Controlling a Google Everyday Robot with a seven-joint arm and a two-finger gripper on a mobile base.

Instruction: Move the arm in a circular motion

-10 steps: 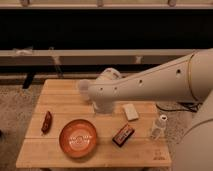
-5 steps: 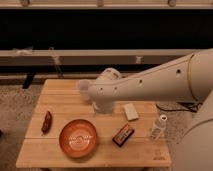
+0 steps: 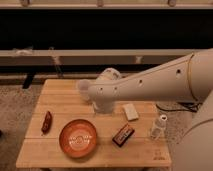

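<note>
The large cream-white arm [image 3: 150, 82] reaches in from the right edge and ends over the middle of the wooden table [image 3: 60, 95]. Its thick segments have rounded joints and small dark screw holes. The last segment bends down near the table's centre. The gripper [image 3: 103, 110] is at that lower end, pointing down at the table top just behind the orange bowl [image 3: 78, 138]. It holds nothing that I can see.
On the table lie a reddish-brown packet [image 3: 46, 121] at the left, a dark snack bar [image 3: 123, 135], a pale flat packet [image 3: 130, 111] and a small white bottle [image 3: 158, 126] at the right. A low rail and dark wall run behind the table.
</note>
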